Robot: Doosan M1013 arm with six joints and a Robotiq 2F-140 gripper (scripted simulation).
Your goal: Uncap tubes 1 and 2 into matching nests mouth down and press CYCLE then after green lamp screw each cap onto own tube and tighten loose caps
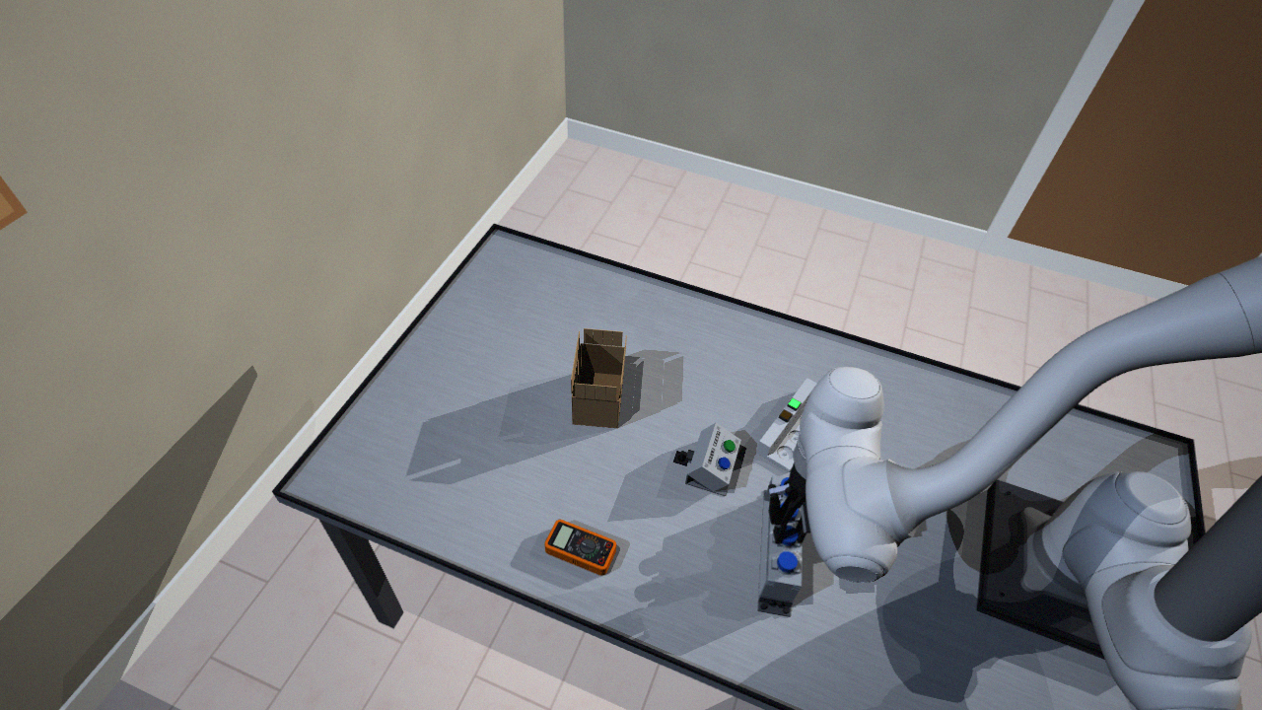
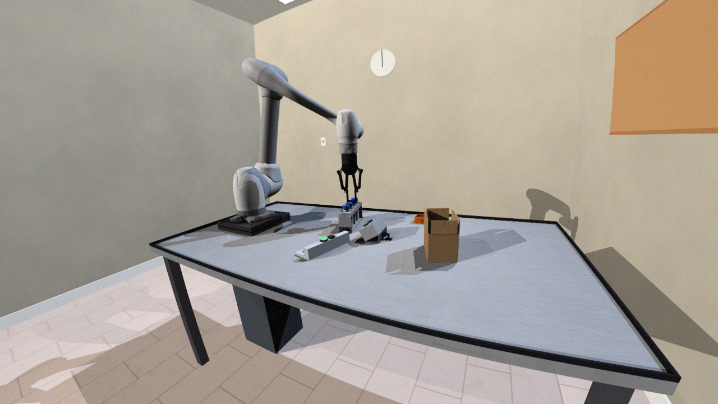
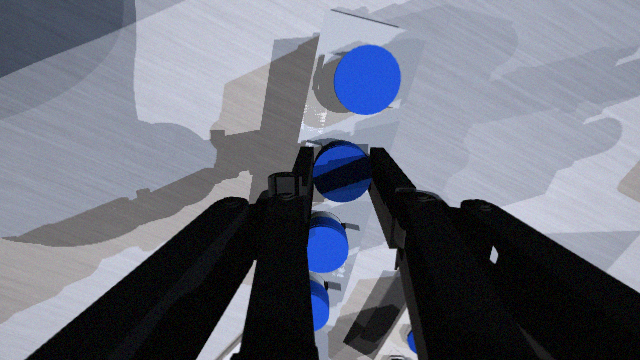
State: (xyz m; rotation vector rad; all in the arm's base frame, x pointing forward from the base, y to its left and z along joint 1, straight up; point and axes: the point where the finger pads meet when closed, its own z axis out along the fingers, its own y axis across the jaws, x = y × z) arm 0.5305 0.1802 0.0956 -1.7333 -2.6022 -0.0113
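Green lamp (image 1: 794,404) lit: step 3 or 4. Gripper (image 3: 341,167) pinches 1 blue cap (image 3: 342,171) on its tube; next, twist until it stops.

Blue caps (image 3: 367,79) top the tubes; the desk (image 1: 494,353) is brushed grey, edged black; cardboard box (image 1: 597,378) brown; multimeter (image 1: 580,546) orange; lit lamp (image 1: 794,405) green.
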